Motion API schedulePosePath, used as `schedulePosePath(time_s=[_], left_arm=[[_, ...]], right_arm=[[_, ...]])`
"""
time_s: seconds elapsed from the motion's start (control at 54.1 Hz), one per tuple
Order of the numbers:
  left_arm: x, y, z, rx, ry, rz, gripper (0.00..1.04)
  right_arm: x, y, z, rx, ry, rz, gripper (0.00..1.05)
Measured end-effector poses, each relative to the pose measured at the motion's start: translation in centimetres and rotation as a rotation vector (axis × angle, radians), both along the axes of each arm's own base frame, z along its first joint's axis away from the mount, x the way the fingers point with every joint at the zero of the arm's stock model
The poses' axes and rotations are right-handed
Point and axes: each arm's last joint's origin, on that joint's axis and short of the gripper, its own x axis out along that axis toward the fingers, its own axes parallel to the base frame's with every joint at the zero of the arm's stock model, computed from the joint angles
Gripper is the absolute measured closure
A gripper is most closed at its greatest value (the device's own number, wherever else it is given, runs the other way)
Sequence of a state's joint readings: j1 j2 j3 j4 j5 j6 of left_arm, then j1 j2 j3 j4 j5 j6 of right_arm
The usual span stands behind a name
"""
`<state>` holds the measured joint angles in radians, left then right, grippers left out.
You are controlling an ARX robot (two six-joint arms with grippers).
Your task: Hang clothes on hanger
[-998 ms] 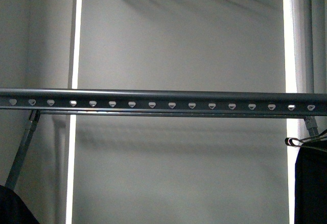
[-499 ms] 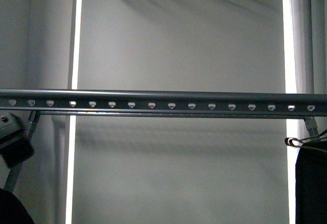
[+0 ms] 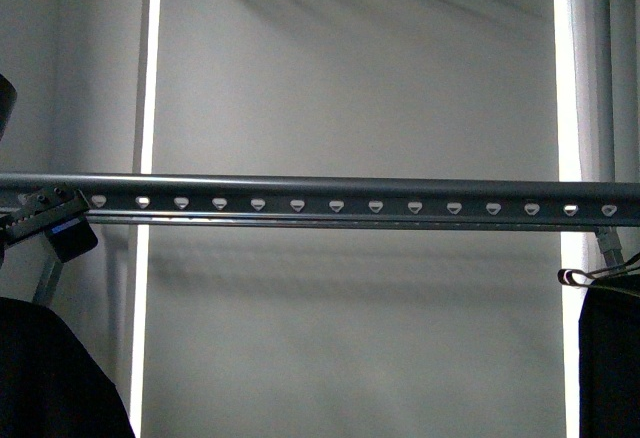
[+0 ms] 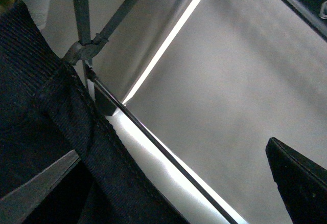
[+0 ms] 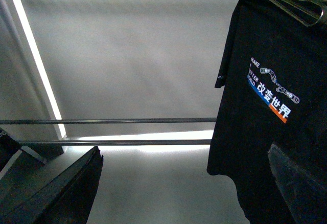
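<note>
Left gripper (image 4: 173,147), jaws spread, at the hanger's (image 3: 330,198) left end, the clothes (image 4: 41,91) against one finger; right gripper (image 5: 184,150) likewise spread.

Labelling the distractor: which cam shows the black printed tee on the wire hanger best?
Right wrist view: it shows most of the tee, with the print and wire hanger visible. Front view catches only a dark strip at the right edge. Left wrist view shows nothing clearly identifiable as it.
</note>
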<state>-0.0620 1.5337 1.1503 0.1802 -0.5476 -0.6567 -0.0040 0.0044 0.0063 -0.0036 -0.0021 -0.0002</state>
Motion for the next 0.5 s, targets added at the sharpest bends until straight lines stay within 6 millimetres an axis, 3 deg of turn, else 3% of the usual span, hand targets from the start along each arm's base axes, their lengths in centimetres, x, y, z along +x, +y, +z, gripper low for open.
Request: schedulePosePath(time_s=[0.037, 0.185, 0.499], left_arm=[[0.2, 0.3, -0.3, 0.003, 0.015, 0.013, 0.08], [0.3, 1.0, -0.8, 0.007, 0.048, 0.047, 0.38], [-0.2, 2.3, -2.4, -0.019, 0.097, 0.032, 0.87]], right_arm=[[0.0, 0.0, 0.0, 0.0, 0.0, 0.0, 0.07], [0.0, 0.0, 0.0, 0.0, 0.0, 0.0, 0.07], [0.0, 0.0, 0.0, 0.0, 0.0, 0.0, 0.07]])
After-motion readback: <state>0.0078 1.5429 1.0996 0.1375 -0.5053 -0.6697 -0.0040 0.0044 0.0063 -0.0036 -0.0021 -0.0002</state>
